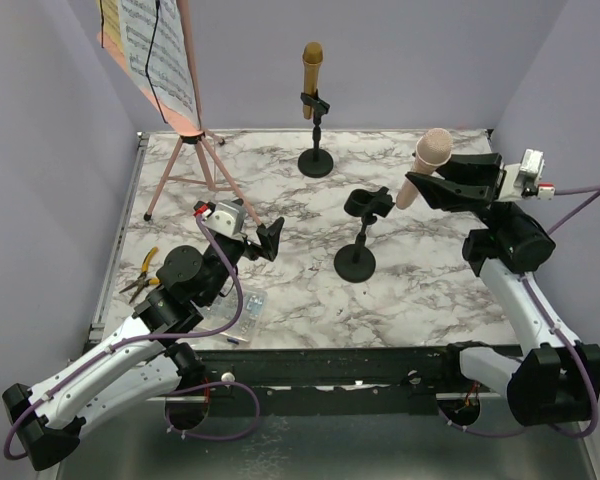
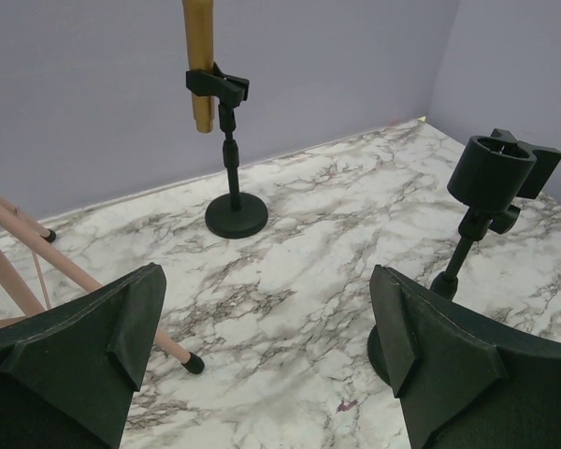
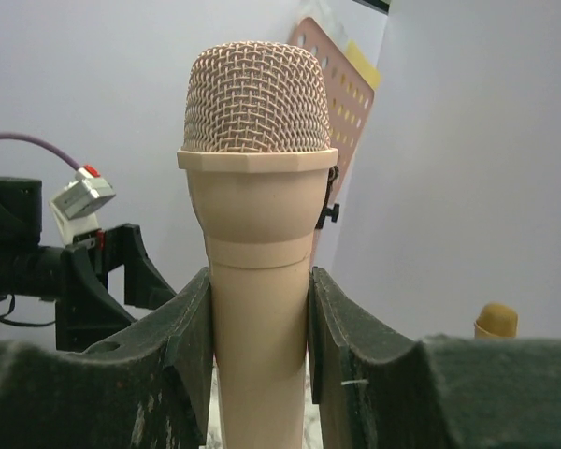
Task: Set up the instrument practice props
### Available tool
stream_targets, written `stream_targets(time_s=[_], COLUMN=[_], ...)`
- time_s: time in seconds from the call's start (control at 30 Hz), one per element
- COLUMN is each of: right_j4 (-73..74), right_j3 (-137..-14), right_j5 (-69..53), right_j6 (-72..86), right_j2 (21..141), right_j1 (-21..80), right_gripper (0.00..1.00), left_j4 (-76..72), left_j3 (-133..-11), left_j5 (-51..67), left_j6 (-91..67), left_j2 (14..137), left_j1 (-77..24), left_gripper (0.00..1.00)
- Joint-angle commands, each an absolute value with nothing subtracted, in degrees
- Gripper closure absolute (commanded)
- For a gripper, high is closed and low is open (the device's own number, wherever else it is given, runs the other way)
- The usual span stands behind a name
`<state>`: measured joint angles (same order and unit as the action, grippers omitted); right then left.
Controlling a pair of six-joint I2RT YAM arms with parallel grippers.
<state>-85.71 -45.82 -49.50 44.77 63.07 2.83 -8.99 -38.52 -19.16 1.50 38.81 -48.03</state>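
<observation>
The pink music rack (image 1: 185, 150) stands on its tripod at the back left and holds yellow and white sheet-music pages (image 1: 155, 55). The gold microphone (image 1: 312, 68) sits clipped in the far black mic holder (image 1: 316, 160). The near mic holder (image 1: 356, 258) stands empty, its clip (image 2: 494, 171) at the top. My right gripper (image 1: 427, 188) is shut on the pink microphone (image 3: 258, 187), held upright-tilted just right of that clip. My left gripper (image 1: 270, 240) is open and empty over the marble, left of the near holder.
Yellow-handled pliers (image 1: 140, 275) lie at the table's left edge. A clear plastic compartment box (image 1: 242, 312) lies near the front edge under my left arm. A tripod leg (image 2: 122, 313) reaches close to my left fingers. Purple walls surround the marble table (image 1: 430, 290).
</observation>
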Motion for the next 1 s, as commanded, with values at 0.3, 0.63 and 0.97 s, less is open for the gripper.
stream_targets(time_s=[0.3, 0.63, 0.97], right_j4=[-102.0, -102.1, -102.1], right_j3=[-54.2, -51.7, -44.6], right_j5=[-45.3, -42.9, -35.1], right_j6=[37.0, 33.0, 30.9], right_j2=[74.5, 76.9, 74.0], right_j1=[14.6, 19.0, 19.1], right_gripper=[0.99, 0.99, 0.99], left_j4=[-9.7, -9.7, -9.7], left_j3=[-38.6, -38.5, -38.6], left_j5=[-19.4, -19.8, -19.1], left_j6=[1.8, 2.2, 1.9], left_j2=[38.8, 38.6, 38.5], left_j1=[-48.1, -48.1, -48.1], left_gripper=[0.01, 0.01, 0.01])
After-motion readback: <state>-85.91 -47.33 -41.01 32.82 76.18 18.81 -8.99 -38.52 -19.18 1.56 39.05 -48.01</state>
